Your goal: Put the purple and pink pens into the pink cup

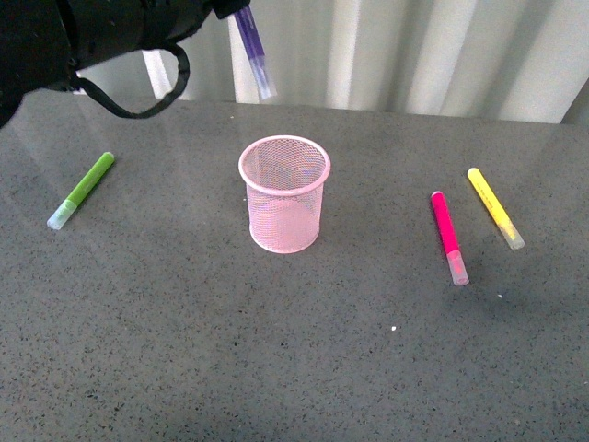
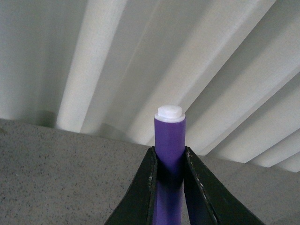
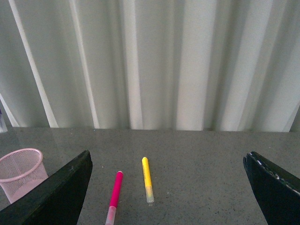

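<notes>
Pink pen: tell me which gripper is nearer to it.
Right. The open right gripper faces the pink pen, just ahead of it; the left gripper hangs beyond the pink cup, gripping the purple pen.

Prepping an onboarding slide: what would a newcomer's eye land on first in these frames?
First, the purple pen, clamped in the left gripper and hanging tilted in the air, higher than the pink mesh cup standing mid-table. Next, the pink pen lying flat to the cup's right beside a yellow marker, with a green marker lying off to the left.
</notes>
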`<state>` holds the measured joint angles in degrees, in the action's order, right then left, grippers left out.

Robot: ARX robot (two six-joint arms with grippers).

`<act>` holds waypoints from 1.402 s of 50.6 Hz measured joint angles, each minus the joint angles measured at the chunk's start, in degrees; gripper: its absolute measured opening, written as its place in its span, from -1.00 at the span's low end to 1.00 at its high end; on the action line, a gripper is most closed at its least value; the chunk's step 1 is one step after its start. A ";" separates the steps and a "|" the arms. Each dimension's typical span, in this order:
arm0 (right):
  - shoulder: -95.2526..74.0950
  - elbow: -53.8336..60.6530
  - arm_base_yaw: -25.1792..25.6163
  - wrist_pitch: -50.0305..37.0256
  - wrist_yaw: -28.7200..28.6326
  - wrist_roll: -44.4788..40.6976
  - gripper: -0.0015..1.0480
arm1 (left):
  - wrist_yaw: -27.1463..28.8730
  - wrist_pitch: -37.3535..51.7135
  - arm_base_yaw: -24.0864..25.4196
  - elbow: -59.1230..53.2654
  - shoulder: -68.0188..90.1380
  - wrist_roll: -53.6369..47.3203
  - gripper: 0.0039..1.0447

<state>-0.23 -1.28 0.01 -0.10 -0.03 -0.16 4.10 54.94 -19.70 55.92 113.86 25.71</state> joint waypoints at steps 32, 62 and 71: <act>0.00 0.00 0.00 0.00 -0.02 0.02 0.87 | 0.48 6.32 -0.17 -6.03 4.57 5.38 -0.78; 0.00 0.00 0.00 0.00 -0.02 0.02 0.87 | 1.95 7.37 -2.82 -8.07 4.59 6.51 -0.78; 0.00 0.00 0.00 0.00 0.00 0.02 0.87 | 1.77 7.17 -2.97 -8.07 4.59 6.60 -0.31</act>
<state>-0.23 -1.28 0.01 -0.10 -0.03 -0.14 5.87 62.11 -22.68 47.86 118.45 32.32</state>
